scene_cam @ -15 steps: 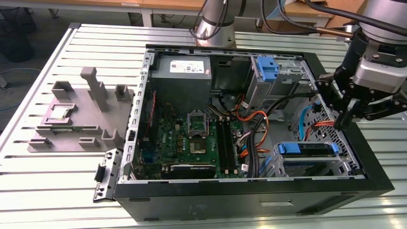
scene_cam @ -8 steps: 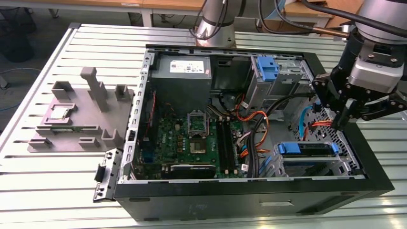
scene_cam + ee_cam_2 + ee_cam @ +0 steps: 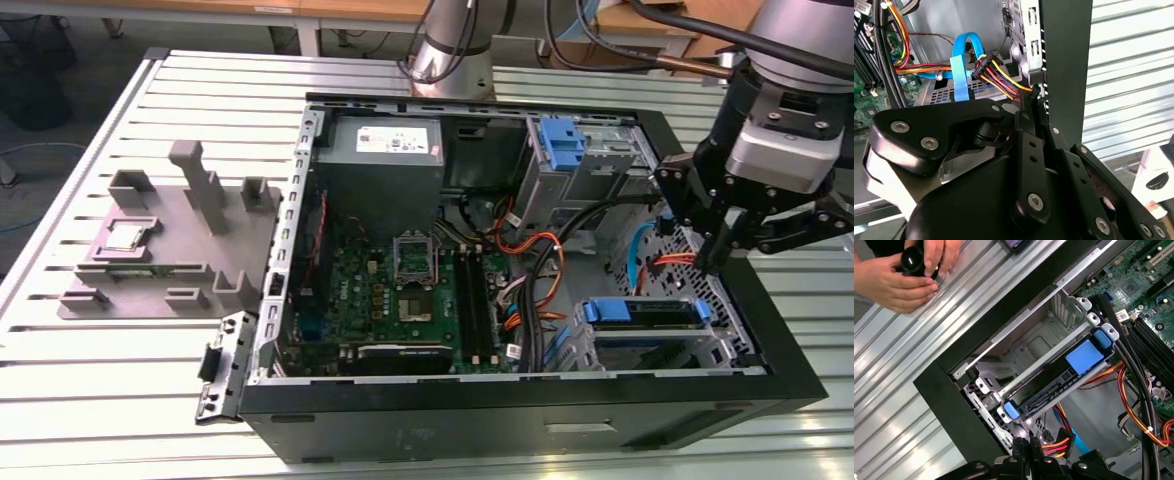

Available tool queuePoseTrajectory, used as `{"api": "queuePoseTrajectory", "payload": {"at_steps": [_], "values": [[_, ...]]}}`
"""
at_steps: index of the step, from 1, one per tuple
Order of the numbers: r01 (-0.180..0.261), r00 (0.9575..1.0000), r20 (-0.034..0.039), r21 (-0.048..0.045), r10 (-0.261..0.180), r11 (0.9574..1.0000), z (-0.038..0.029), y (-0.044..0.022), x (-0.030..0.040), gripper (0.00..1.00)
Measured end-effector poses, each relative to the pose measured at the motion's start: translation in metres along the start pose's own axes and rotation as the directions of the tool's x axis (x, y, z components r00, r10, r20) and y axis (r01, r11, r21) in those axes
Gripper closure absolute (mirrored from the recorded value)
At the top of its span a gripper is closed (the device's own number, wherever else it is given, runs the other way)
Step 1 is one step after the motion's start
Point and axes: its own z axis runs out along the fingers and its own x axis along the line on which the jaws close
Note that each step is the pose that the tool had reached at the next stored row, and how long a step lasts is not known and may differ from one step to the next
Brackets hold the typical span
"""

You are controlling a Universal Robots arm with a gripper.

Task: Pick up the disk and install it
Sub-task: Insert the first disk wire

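The disk (image 3: 643,312) sits in the drive cage at the near right corner of the open computer case (image 3: 534,425), blue rails showing, so installation appears at or near completion. The pincer (image 3: 721,262) hangs just above the case's right wall, pressed together on a power cable. Any next move requires clearing the cables (image 3: 999,75) beside it.
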Motion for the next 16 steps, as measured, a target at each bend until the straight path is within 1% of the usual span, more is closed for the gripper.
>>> {"api": "queuePoseTrajectory", "payload": {"at_steps": [2,4,6,8,10,12,14,16], "values": [[-0.035,0.9994,-0.0004,-0.0076,0.035,0.9994,0.0002,0.0,0.0,0.83],[-0.07,0.9976,-0.0011,-0.0153,0.07,0.9975,0.0003,0.0,-0.0001,0.83],[-0.106,0.9943,-0.0021,-0.0233,0.106,0.9941,0.0005,0.0,-0.0001,0.83],[-0.141,0.99,-0.0034,-0.031,0.141,0.9895,0.0007,0.0,-0.0002,0.83],[-0.176,0.9844,-0.005,-0.0385,0.176,0.9837,0.0009,0.0,-0.0002,0.83],[-0.211,0.9774,-0.0069,-0.0463,0.211,0.9763,0.0011,-0.0001,-0.0003,0.83],[-0.245,0.9694,-0.0089,-0.0537,0.245,0.9679,0.0015,0.0,-0.0003,0.83],[-0.279,0.9602,-0.0113,-0.0612,0.279,0.9582,0.0018,0.0,-0.0004,0.83]]}}
